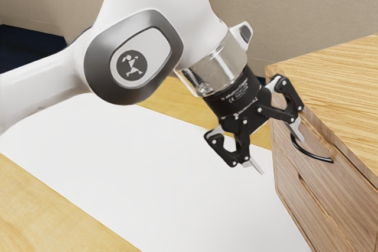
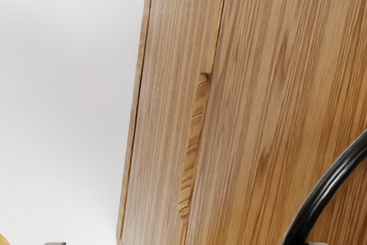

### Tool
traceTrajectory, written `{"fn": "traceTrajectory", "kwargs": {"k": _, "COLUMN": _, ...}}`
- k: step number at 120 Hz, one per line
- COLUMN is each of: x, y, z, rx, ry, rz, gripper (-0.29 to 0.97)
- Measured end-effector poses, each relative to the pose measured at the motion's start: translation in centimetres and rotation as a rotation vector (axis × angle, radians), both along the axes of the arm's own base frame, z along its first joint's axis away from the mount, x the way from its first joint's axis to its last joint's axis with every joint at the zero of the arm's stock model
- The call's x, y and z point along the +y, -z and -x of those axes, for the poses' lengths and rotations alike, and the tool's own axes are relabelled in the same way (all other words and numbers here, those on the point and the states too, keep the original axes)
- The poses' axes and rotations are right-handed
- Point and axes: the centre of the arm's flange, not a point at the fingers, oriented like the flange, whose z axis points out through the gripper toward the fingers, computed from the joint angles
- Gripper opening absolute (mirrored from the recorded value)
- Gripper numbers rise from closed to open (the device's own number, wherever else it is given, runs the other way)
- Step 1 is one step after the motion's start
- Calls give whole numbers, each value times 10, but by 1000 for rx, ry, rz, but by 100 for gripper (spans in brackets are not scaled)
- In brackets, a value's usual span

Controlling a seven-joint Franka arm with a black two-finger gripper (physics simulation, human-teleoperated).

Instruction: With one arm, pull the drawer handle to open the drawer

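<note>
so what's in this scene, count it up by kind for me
wooden cabinet: 1
black drawer handle: 1
recessed wooden grip: 1
white mat: 1
wooden table: 1
claw: 1
total: 6

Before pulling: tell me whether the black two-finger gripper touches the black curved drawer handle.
Cannot tell. In the exterior view the open black gripper has its upper fingertip overlapping the black curved handle; neither contact nor gap shows plainly.
</note>
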Motion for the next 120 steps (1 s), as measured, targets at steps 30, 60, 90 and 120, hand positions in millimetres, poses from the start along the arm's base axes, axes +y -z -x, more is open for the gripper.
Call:
{"fn": "traceTrajectory", "kwargs": {"k": 30, "x": -3, "y": 8, "z": -4, "rx": 11, "ry": 4, "rz": 0, "gripper": 45}}
{"fn": "traceTrajectory", "kwargs": {"k": 60, "x": -1, "y": 3, "z": -1, "rx": 7, "ry": 9, "rz": 0, "gripper": 22}}
{"fn": "traceTrajectory", "kwargs": {"k": 90, "x": 11, "y": -10, "z": 9, "rx": 1, "ry": 5, "rz": 7, "gripper": 3}}
{"fn": "traceTrajectory", "kwargs": {"k": 120, "x": 18, "y": -7, "z": 12, "rx": 19, "ry": -2, "rz": 2, "gripper": 1}}
